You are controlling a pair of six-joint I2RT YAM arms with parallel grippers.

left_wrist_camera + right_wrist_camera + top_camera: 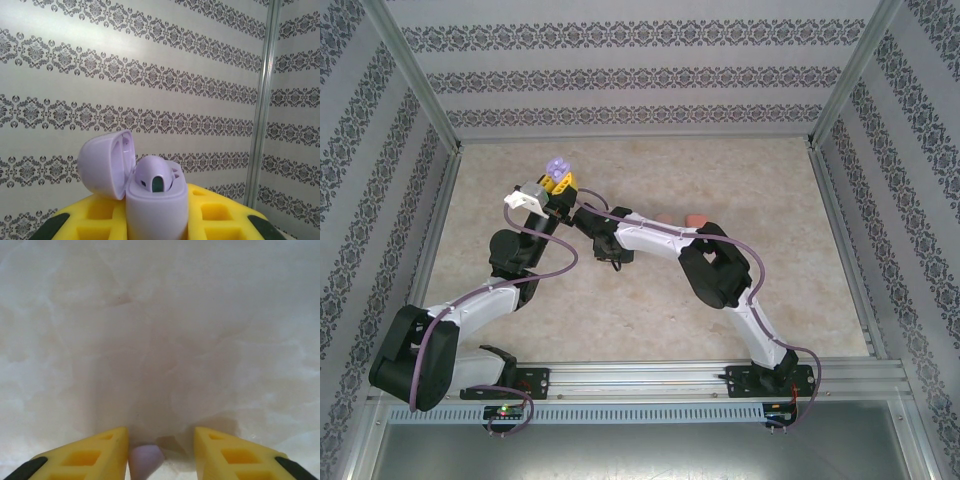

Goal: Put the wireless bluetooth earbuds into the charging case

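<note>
My left gripper (560, 185) is raised at the back left, its yellow fingers (95, 217) shut on a pale purple charging case (157, 205). The case lid (102, 162) hangs open to the left, and one purple earbud (155, 175) sits in the case. My right gripper (605, 250) points down at the table just right of the left one. Its yellow fingers (100, 452) stand apart over the marble top. A purple earbud (145, 460) lies on the table between them, against the left finger, with a gap to the right finger.
Small orange (696, 219) and pinkish (665, 217) things lie on the table (770, 200), partly hidden behind the right arm. Patterned walls and metal posts (262, 100) close in the table on three sides.
</note>
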